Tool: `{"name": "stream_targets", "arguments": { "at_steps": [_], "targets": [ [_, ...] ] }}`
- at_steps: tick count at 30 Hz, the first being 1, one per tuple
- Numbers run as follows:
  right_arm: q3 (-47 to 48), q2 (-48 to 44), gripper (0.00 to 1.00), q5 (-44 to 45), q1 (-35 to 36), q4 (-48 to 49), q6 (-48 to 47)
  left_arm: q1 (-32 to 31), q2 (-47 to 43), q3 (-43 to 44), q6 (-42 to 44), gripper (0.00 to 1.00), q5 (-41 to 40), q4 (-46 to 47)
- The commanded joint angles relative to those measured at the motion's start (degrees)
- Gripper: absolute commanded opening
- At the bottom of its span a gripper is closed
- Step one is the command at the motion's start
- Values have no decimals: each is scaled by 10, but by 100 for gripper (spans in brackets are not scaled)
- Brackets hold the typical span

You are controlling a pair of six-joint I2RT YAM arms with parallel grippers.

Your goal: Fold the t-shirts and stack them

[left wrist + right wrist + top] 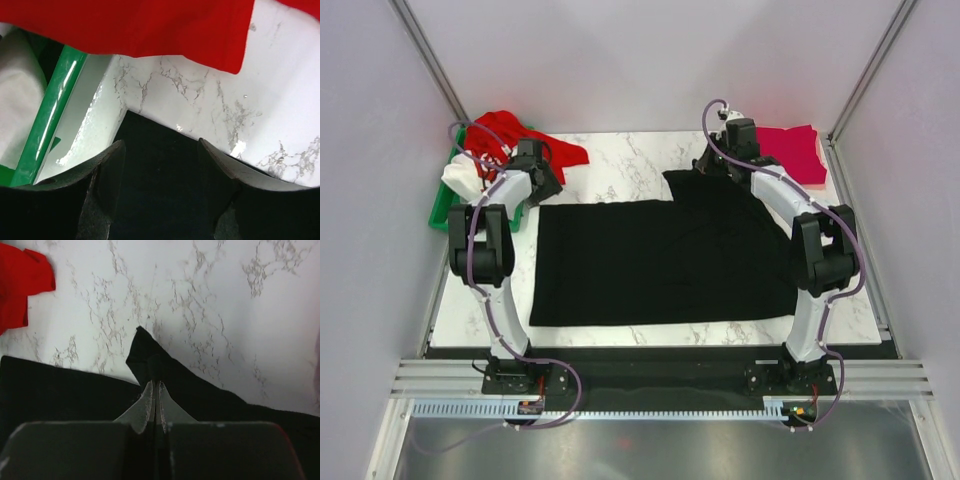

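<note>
Right hand (pixel 155 390) pinched shut, apparently on black t-shirt (pixel 660 260) far corner, to lift for folding. Left hand (pixel 160 146) spread open over opposite corner, ungripped.

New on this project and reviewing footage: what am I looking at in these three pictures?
This is a robot with two arms, a left arm and a right arm, bolted at the near edge of a marble table. The wide picture comes from a fixed camera above and behind them. The other two come from a camera on each wrist, looking past that arm's own fingers.

A black t-shirt lies spread across the table. A red t-shirt and a white one are heaped on a green bin at far left. A pink one sits folded at far right.

The right hand is pinched shut on the black shirt's far edge. The left hand is open over its far left corner.
</note>
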Motion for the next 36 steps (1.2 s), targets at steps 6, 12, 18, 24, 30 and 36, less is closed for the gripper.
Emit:
{"name": "stream_targets", "arguments": {
  "at_steps": [6,12,18,24,30,36],
  "targets": [
    [-61,-58,0,-25,-2,40,15,-2,66,33,4,65,-8,-32],
    [-91,-72,0,-29,-2,50,17,-1,89,63,4,57,9,-53],
    [-103,-72,0,-33,-2,55,20,-2,93,62,0,30,31,-54],
    [-111,-85,0,-36,-4,50,10,-1,86,64,-4,3,59,-60],
    [-160,-157,0,-30,-6,41,14,-1,22,39,-14,2,73,-68],
    [-233,-256,0,-17,-6,10,19,-1,-58,-6,-11,2,64,-75]
  ]
}}
